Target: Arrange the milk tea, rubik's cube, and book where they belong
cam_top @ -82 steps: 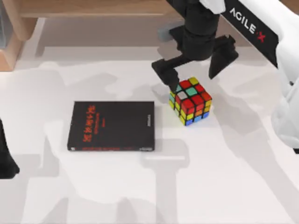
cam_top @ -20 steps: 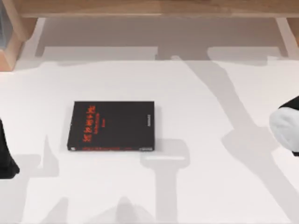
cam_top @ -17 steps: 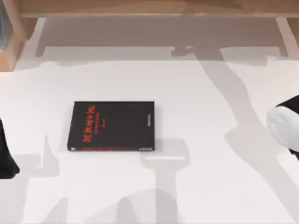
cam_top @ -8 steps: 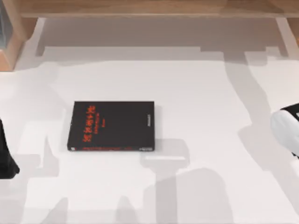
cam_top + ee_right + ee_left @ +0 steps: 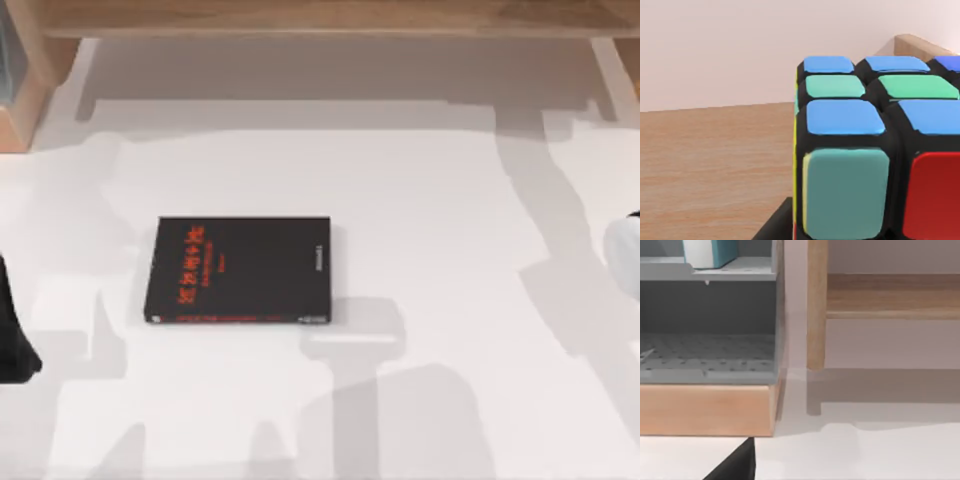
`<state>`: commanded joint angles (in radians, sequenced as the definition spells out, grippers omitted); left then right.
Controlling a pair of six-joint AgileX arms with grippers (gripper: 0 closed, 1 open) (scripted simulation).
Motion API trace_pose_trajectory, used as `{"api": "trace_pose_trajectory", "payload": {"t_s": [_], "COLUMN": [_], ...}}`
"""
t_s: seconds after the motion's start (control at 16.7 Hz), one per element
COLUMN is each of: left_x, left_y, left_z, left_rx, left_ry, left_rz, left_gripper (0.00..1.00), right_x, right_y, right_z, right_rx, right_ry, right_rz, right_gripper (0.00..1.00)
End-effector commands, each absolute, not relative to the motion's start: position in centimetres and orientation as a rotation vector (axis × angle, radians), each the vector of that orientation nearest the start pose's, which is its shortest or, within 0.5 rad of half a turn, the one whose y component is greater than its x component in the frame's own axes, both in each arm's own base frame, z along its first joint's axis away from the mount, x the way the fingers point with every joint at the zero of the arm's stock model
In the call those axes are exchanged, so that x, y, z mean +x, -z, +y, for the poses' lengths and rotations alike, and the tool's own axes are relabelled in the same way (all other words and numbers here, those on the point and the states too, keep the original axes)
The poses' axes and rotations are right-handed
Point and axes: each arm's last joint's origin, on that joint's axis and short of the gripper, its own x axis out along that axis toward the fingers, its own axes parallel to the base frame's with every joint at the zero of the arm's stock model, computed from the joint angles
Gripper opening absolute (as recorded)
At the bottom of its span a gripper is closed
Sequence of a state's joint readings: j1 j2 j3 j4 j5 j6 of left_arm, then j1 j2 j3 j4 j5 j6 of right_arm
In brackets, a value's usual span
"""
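The black book [image 5: 238,270] with red lettering lies flat on the white table, left of centre. In the right wrist view the rubik's cube [image 5: 875,150] is very close, above a wooden surface with a pale wall behind it. One dark finger [image 5: 774,226] of my right gripper rests against the cube's teal side, so that gripper is shut on the cube. A white part of my right arm [image 5: 625,265] is at the table's right edge. My left arm [image 5: 12,340] is parked at the left edge. I cannot pick out the milk tea with certainty.
A wooden shelf unit [image 5: 300,18] runs along the back of the table. Its left end has a wooden base [image 5: 705,410] and grey perforated shelves [image 5: 705,352]. A white and teal container [image 5: 710,252] stands on the upper grey shelf.
The cube has left the table, where the right gripper stood open around it. Over the last second the right arm's white casing slid toward the right edge. The book has not moved.
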<state>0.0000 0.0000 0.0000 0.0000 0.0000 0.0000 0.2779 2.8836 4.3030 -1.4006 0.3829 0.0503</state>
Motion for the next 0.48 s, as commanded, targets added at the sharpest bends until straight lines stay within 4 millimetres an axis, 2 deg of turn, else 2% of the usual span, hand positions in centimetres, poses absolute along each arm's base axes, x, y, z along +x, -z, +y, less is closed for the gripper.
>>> {"api": "trace_pose_trajectory", "payload": {"t_s": [0.12,0.24,0.36,0.48], "left_x": [10.6,10.6,10.6,10.6], "left_y": [-16.0,-16.0,-16.0,-16.0], "left_z": [-0.1,-0.1,-0.1,-0.1], "left_rx": [0.0,0.0,0.0,0.0], "left_ry": [0.0,0.0,0.0,0.0], "left_rz": [0.0,0.0,0.0,0.0], "left_gripper": [1.0,1.0,1.0,1.0], "right_x": [34.6,35.8,37.9,40.5], "right_y": [-43.4,-44.2,-44.1,-43.1], "right_z": [8.1,7.5,7.7,8.7], "right_rx": [0.074,0.08,0.071,0.049], "right_ry": [0.11,0.127,0.117,0.08], "right_rz": [-0.033,-0.04,-0.041,-0.037], "right_gripper": [0.0,0.0,0.0,0.0]}}
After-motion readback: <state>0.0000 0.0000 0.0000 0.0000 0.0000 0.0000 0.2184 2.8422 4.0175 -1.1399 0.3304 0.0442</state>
